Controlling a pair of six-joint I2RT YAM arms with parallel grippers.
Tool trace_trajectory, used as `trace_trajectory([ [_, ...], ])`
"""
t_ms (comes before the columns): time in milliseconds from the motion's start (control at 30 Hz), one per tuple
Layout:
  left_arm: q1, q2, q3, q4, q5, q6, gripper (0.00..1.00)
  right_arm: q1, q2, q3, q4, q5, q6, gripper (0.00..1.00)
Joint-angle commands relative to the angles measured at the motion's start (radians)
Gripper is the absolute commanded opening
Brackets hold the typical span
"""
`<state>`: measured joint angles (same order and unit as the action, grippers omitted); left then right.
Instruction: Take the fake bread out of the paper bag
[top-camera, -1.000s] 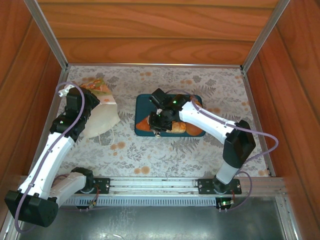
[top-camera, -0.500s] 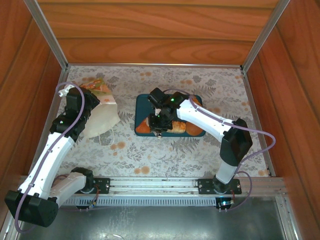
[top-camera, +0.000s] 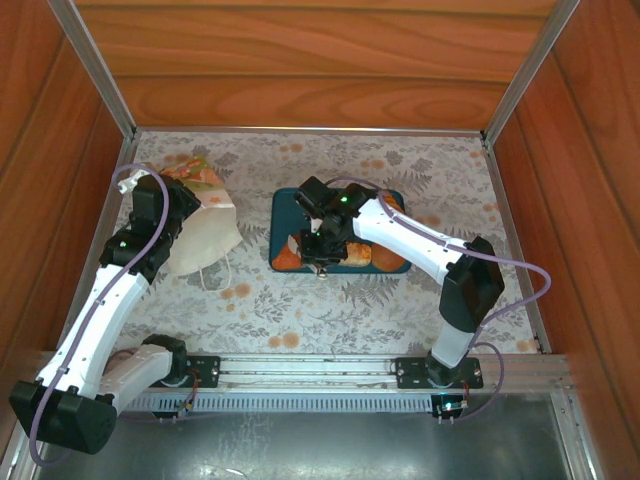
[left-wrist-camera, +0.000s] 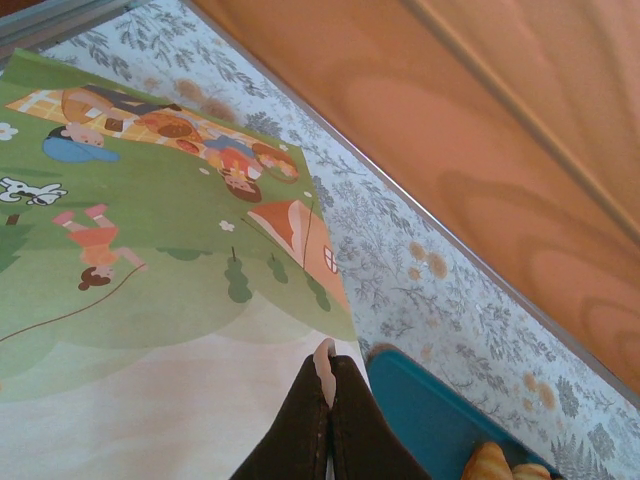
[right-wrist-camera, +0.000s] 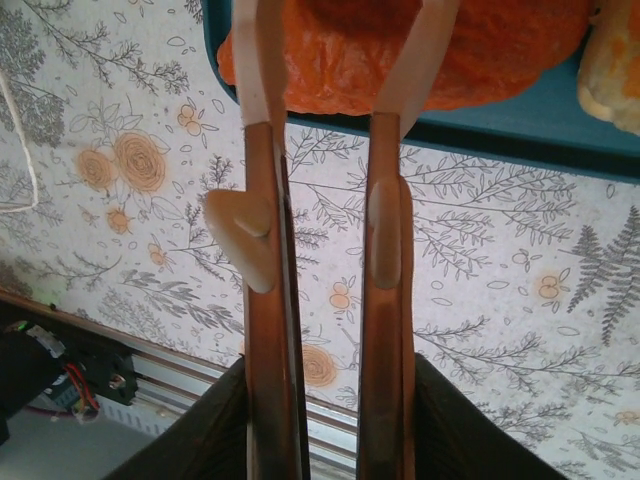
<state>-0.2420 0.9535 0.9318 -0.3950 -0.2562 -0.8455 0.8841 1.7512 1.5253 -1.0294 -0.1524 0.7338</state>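
The paper bag (top-camera: 205, 235) lies on its side at the left, white with a green picture panel (left-wrist-camera: 150, 250). My left gripper (top-camera: 188, 206) is shut on the bag's white edge, and paper shows between the fingertips (left-wrist-camera: 328, 362). My right gripper (top-camera: 318, 250) hovers over the teal tray (top-camera: 285, 205). Its fingers stand apart, their tips (right-wrist-camera: 335, 15) over an orange-brown piece of fake bread (right-wrist-camera: 480, 50) that lies on the tray (right-wrist-camera: 500, 125). That piece (top-camera: 288, 260) is wider than the gap. At least three more pastries (top-camera: 358, 255) (top-camera: 393, 208) rest on the tray.
Wooden walls close in the floral-patterned table (top-camera: 420, 170) on three sides. The bag's white cord handle (top-camera: 213, 277) trails toward the near edge. A metal rail (top-camera: 300, 370) with both arm bases runs along the front. The tray corner (left-wrist-camera: 430, 415) and a pastry (left-wrist-camera: 492, 465) sit right of the left fingers.
The right gripper's fingers have spread apart over the orange piece on the tray, and the arm has shifted slightly. The left arm and the bag have not moved.
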Motion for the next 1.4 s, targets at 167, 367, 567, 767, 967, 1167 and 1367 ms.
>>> trace_trajectory([
  [167,0.007,-0.004,0.011,0.016,0.015,0.009,0.00,0.004,-0.038,0.020,0.000,0.021,-0.012,0.45],
  [367,0.006,-0.004,0.020,0.016,0.045,0.051,0.00,0.004,-0.054,0.033,-0.004,0.054,-0.042,0.45],
  [567,0.006,-0.006,0.030,0.016,0.066,0.086,0.00,0.004,-0.082,0.035,0.033,0.074,-0.098,0.45],
  [767,0.006,-0.002,0.034,0.018,0.085,0.100,0.00,0.003,-0.173,-0.024,0.177,0.041,-0.165,0.42],
  [967,0.006,0.005,0.044,0.018,0.099,0.104,0.00,0.004,-0.273,-0.140,0.378,-0.031,-0.192,0.38],
  [1167,0.006,0.042,0.077,0.021,0.133,0.104,0.00,0.006,-0.275,-0.175,0.488,-0.256,-0.208,0.39],
  [1367,0.003,0.095,0.113,0.028,0.168,0.078,0.00,0.022,-0.230,-0.211,0.591,-0.409,-0.178,0.38],
])
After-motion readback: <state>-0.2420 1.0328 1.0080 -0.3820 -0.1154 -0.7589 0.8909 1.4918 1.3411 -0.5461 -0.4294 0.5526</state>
